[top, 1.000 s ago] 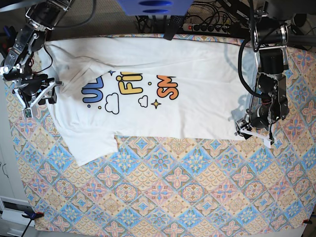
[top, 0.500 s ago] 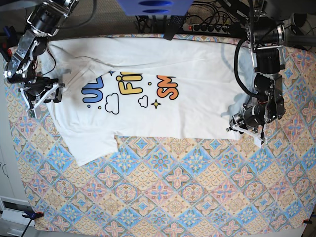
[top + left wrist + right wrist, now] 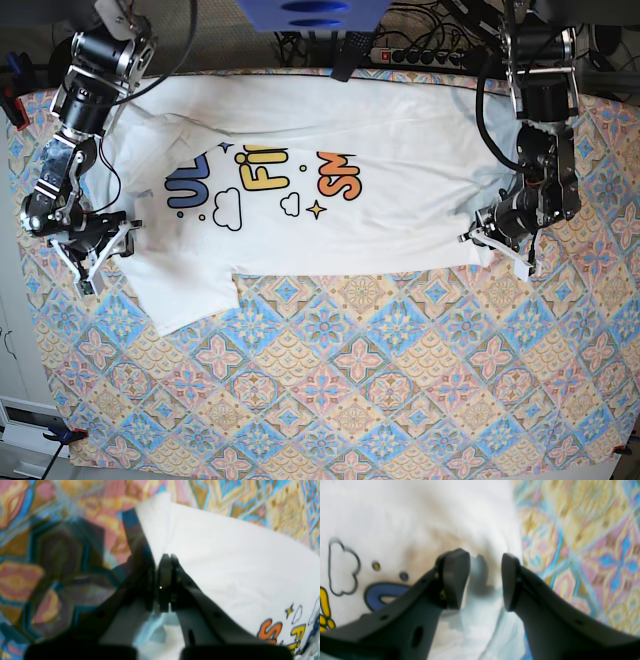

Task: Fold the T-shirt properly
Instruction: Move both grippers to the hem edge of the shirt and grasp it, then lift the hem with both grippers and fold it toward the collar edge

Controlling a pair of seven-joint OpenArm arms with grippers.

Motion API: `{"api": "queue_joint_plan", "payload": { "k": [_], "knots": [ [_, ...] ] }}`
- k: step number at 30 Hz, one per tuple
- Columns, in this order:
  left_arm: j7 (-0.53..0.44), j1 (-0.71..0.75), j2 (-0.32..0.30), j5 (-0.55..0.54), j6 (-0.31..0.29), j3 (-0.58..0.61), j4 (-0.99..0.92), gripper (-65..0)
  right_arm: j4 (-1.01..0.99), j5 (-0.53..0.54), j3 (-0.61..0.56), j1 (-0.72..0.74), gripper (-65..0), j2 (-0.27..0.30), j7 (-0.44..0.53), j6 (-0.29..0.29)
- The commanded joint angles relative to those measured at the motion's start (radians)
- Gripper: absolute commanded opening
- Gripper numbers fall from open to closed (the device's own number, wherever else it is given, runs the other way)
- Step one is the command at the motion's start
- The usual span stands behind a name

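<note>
With the T-shirt spread across the far half of the patterned cloth, our left gripper pinches its near hem corner, ready to lift a fold, while our right gripper hangs parted, seemingly over the sleeve edge.

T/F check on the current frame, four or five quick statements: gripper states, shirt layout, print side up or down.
1. The left gripper is shut on the T-shirt. True: its jaws are pressed together at the hem corner.
2. The right gripper is shut too. False: its jaws stand apart over the shirt's edge.
3. The shirt's print faces down. False: the colored lettering shows on top.
4. The shirt lies on a patterned cloth. True.
5. The shirt is rolled into a ball. False: it lies spread out, with its far part folded over.
</note>
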Motion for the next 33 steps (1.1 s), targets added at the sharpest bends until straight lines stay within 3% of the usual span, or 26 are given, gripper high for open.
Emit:
{"api": "queue_joint_plan", "payload": {
  "k": [1, 8, 11, 16, 33],
  "knots": [
    [-0.010, -0.007, -0.014, -0.013, -0.003, -0.004, 0.047, -65.0, -0.014, -0.007, -0.001, 0.019, -40.6, 0.036, 0.007, -0.002],
    [-0.010, 0.056, -0.016, -0.013, -0.001, -0.004, 0.101, -65.0, -0.249, -0.007, -0.188, 0.121, -40.1, 0.110, 0.158, -0.002],
    [-0.013, 0.076, -0.017, -0.013, -0.001, -0.004, 0.107, -65.0, -0.332, -0.007, -0.222, 0.161, -36.7, 0.129, 0.202, -0.002],
    [-0.013, 0.094, -0.017, -0.014, -0.001, -0.005, 0.113, -65.0, -0.438, -0.008, -0.222, 0.201, -31.4, 0.130, 0.271, -0.002],
    [-0.010, 0.097, -0.017, -0.014, -0.001, -0.005, 0.113, -65.0, -0.531, -0.008, -0.217, 0.230, -31.3, 0.167, 0.452, -0.014]
  ]
}}
